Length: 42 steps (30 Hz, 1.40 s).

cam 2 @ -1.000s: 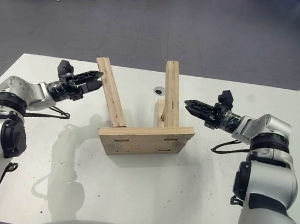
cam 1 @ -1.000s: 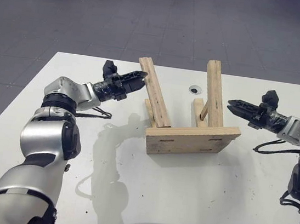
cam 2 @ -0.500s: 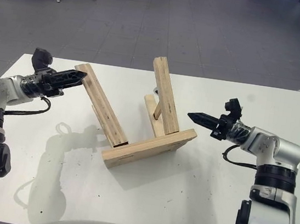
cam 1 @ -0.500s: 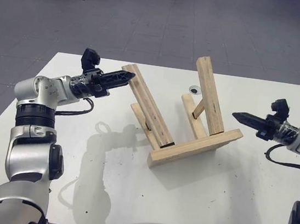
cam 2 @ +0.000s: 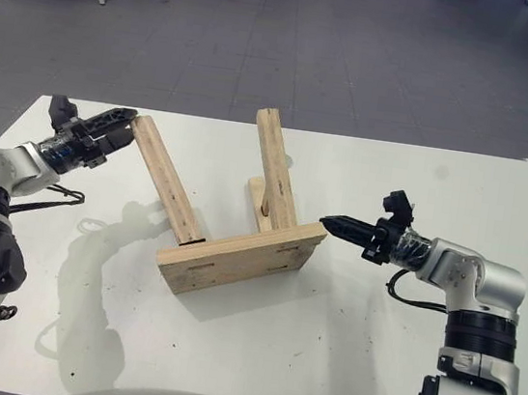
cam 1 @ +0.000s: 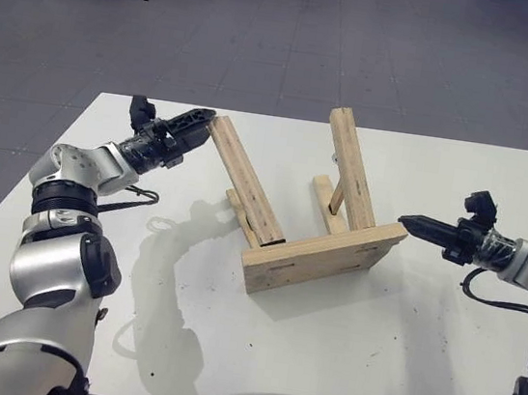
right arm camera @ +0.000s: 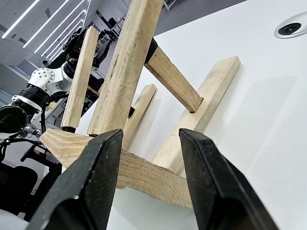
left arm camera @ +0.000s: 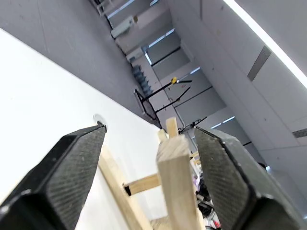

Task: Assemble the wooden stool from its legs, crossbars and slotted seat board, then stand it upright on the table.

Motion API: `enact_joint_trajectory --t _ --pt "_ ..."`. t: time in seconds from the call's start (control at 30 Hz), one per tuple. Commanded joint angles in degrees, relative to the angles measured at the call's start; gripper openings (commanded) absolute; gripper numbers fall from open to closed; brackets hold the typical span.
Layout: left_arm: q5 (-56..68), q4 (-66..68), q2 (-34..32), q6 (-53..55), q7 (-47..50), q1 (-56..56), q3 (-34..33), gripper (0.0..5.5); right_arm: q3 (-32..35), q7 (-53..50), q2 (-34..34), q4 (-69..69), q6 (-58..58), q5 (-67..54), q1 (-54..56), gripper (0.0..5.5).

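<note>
While the raw-wood stool (cam 1: 320, 254) lies tipped, knurled black left fingers (left arm camera: 72, 182) and right fingers (right arm camera: 96, 177) stand apart

Stool (cam 1: 320, 256) on table (cam 1: 368, 367) middle

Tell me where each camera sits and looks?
Left eye view: on the head, facing forward and down at the stool on the table; left end effector and right end effector show.
Right eye view: beside it, same scene.
Left wrist view: on the left wrist, looking between its open fingers at a stool leg.
Right wrist view: on the right wrist, looking between its open fingers at the seat board.
All four share the stool.
</note>
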State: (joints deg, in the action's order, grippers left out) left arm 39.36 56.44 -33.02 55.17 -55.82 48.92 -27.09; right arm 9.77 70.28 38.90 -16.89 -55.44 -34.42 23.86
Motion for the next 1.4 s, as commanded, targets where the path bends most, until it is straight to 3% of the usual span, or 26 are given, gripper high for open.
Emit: enact_joint_trajectory --t 0.03,0.2,0.43,0.57,0.7,0.93,1.07,1.33,1.4 --pt "1.31 1.58 -1.79 -2.27 2.36 4.68 -3.51 3.38 -0.8 -0.21 1.07 0.51 0.29 -0.16 -0.46 2.16" --pt "-3.11 -4.4 -4.73 -12.51 -0.79 -0.14 -0.88 3.38 -1.13 -0.03 2.08 1.56 7.37 2.28 -1.68 2.16" --pt "-5.36 -52.26 -11.79 -19.84 -18.62 -37.43 9.71 3.38 -3.53 6.65 9.27 3.67 22.91 8.11 -6.36 2.16" --pt "-5.57 -64.63 -14.2 -21.62 -21.5 -46.31 11.93 3.38 -6.6 10.1 11.72 6.18 27.37 10.89 -7.26 2.16" --pt "-5.1 -73.27 -15.17 -21.87 -20.74 -51.6 14.49 3.44 -10.52 10.5 10.72 7.85 30.37 13.38 -4.75 2.97" --pt "-4.5 -80.66 -14.96 -20.33 -17.02 -55.53 18.55 3.44 -17.44 9.01 6.12 1.75 37.12 19.62 0.49 3.16" --pt "-8.85 -78.95 -11.0 -22.47 -10.58 -53.39 23.94 3.44 -19.13 10.25 3.82 -2.11 40.43 20.75 3.52 3.16" --pt "-12.73 -73.52 -5.4 -26.22 -3.95 -49.02 28.32 3.44 -20.33 13.48 4.1 6.19 40.72 19.21 -0.35 3.16" --pt "-13.32 -70.81 -6.06 -27.4 -4.65 -47.95 28.36 3.44 -20.02 13.36 4.62 8.76 40.06 18.71 -2.53 2.8"
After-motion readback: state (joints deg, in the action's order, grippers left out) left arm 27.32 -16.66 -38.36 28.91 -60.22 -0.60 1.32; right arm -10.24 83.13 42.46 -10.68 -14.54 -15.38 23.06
